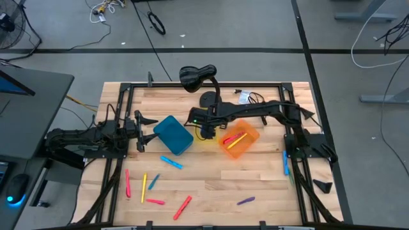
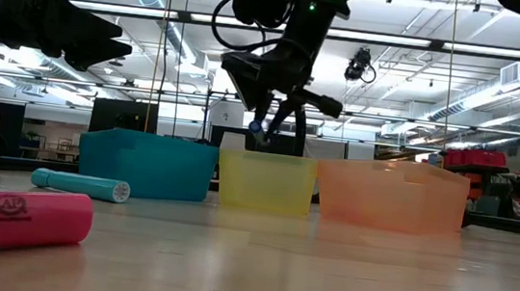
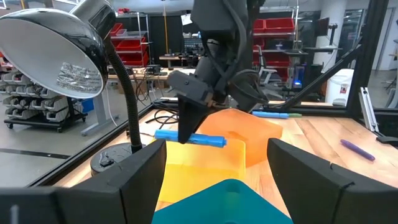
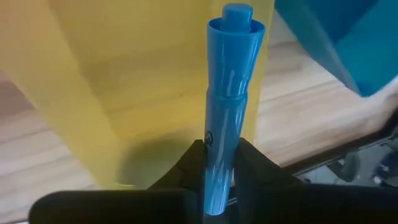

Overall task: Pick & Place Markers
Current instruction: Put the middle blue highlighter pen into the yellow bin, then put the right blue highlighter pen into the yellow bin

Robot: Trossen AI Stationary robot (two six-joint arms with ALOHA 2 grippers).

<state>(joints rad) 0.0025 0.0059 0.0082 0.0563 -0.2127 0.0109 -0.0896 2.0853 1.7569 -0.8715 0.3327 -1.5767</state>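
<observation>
Right gripper [image 4: 217, 165]: mine, pinching a blue marker [image 4: 229, 93] between both fingers, marker sticking out forward past the tips
Position: I hang above the yellow bin [image 1: 206, 136], which sits between the blue bin [image 1: 173, 135] and the orange bin [image 1: 240, 141]
Low view: blue marker clear of the yellow bin's rim, gripper above it
Left gripper [image 1: 142, 130]: fingers spread wide, nothing between them, hovering just beside the blue bin at the left of the table [image 1: 268, 185]
Orange bin contents: a yellow marker [image 1: 238, 138] and a red marker [image 1: 227, 138] lying inside
Loose markers: blue one [image 1: 171, 162] near the blue bin; pink one [image 1: 127, 183], yellow one [image 1: 144, 188] and another blue one [image 1: 153, 182] grouped toward the front left
More on the wood: short pink one [image 1: 154, 201], red one [image 1: 182, 207], purple one [image 1: 245, 200] well apart at front; one blue one [image 1: 285, 162] by the right arm's base
Lamp [image 1: 197, 76]: black desk lamp at the back of the table, behind the bins
</observation>
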